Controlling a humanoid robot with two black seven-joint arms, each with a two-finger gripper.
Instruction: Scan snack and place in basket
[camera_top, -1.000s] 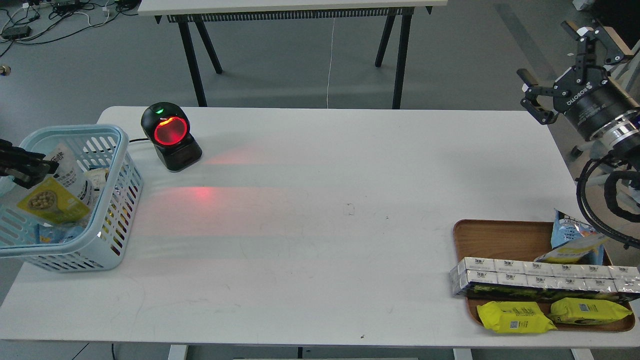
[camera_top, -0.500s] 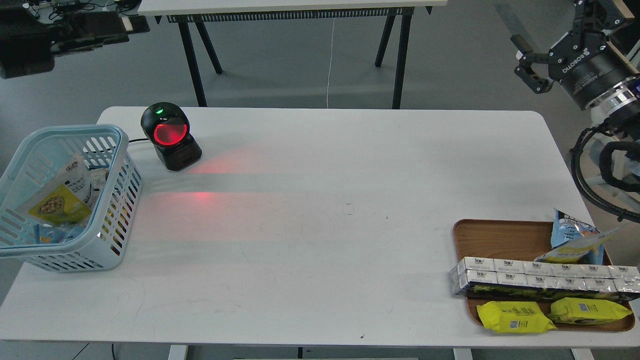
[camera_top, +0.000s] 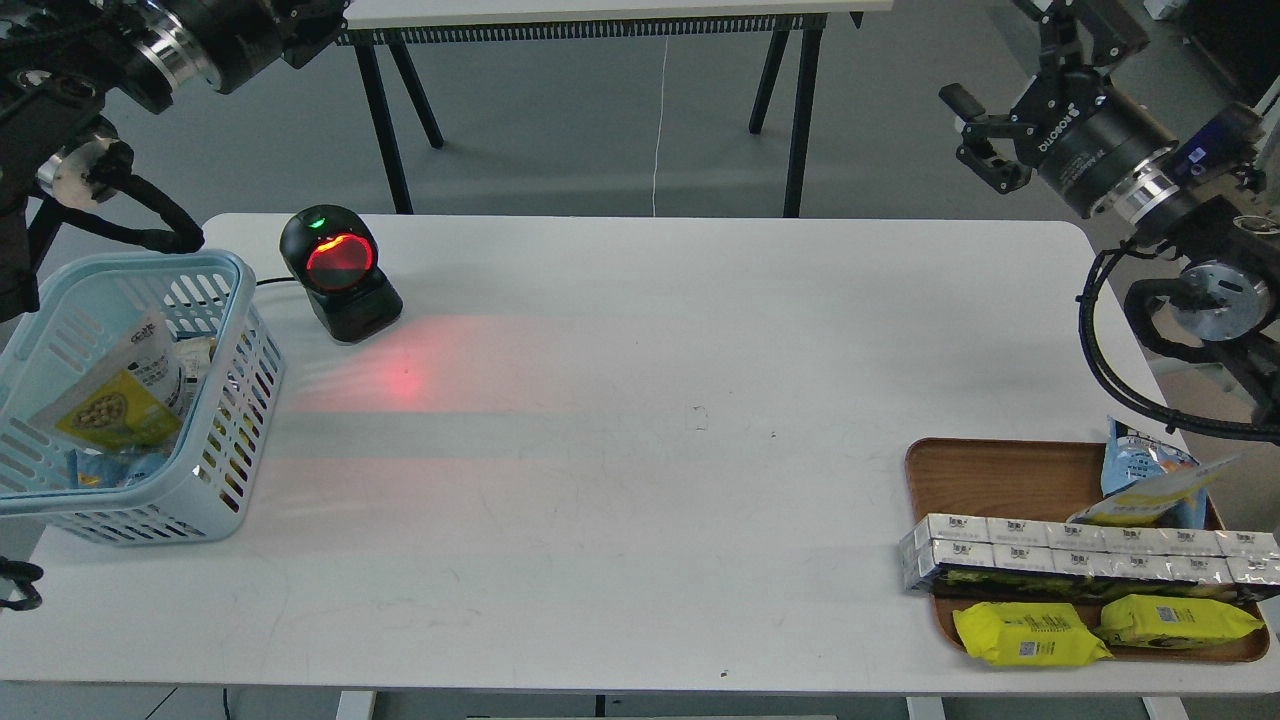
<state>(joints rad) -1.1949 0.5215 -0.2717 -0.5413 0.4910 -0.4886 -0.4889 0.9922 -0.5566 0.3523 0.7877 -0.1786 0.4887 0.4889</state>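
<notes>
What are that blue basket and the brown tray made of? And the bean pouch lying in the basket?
The basket looks like moulded plastic, light blue and slightly glossy, with a thick rim and slotted walls. The tray looks like wood or wood-look laminate: brown, matte, rounded corners; which one is unclear. The pouch seems to be printed plastic film, judging by its creases and sheen.

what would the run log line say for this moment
snack: in basket | right gripper: open, raised, empty | left gripper: unclear | scanner: lit red
</notes>
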